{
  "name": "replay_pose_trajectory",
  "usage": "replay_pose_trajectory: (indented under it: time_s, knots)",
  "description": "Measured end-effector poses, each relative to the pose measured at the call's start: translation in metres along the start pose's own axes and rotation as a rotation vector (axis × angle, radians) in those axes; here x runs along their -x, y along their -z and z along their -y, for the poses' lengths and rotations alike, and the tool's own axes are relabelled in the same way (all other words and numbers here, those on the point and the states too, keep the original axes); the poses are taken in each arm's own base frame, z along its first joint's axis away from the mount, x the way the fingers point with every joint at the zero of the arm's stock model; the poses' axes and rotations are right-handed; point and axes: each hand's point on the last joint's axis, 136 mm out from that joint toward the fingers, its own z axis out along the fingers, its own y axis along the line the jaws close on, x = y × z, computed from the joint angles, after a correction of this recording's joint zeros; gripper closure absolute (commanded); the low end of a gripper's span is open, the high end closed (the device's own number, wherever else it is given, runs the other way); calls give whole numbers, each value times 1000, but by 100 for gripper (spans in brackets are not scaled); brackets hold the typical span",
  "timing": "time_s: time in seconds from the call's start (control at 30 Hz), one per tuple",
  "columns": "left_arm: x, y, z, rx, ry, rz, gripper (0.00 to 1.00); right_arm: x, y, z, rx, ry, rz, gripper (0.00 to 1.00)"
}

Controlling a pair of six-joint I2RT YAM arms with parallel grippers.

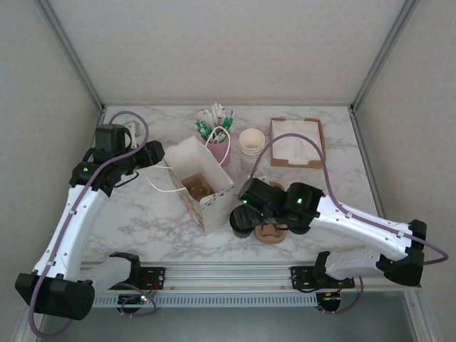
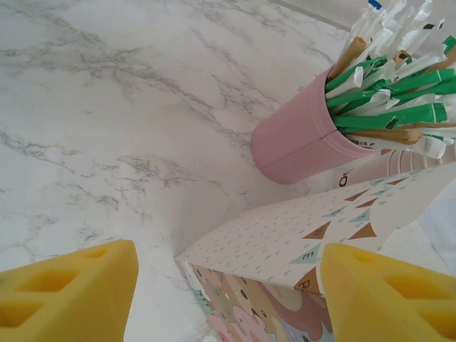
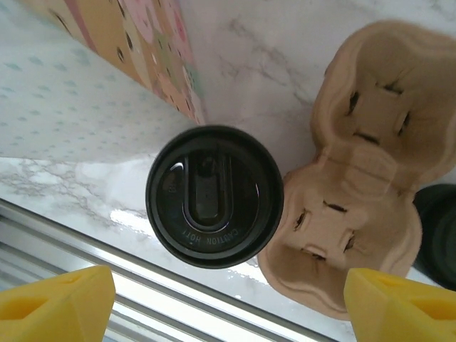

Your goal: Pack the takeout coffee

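We see the takeout coffee (image 3: 214,196) upright on the table (image 3: 249,43), paper bag (image 3: 71,85) left, cardboard carrier (image 3: 356,142) right.

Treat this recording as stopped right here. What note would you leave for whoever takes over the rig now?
The left gripper is open, its fingers beside the paper bag, clear of it.
The right gripper is open, above the takeout coffee, not gripping it.
The coffee stands lidded on the table, between the bag and the cardboard carrier.
Done: the bag is open.
Left: grasp the coffee and set it in the bag.
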Motion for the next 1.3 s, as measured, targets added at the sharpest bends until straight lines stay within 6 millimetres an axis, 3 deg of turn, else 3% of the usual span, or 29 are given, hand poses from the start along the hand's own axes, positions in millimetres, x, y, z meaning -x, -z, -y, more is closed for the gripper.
replay_pose_trajectory:
  time_s: [0.17, 0.37, 0.8, 1.3]
  knots:
    - [0, 0, 0, 0, 0, -1, 31, -16, -31, -6, 9, -45, -33, 22]
    - [-1, -1, 0, 1, 0, -2, 31, -13, -47, -14, 4, -71, -30, 21]
    - [-1, -1, -1, 3, 2, -1, 31, -15, -66, -12, -51, -64, -39, 22]
    - [0, -1, -2, 4, 3, -1, 31, -12, -74, -10, -92, -48, -38, 21]
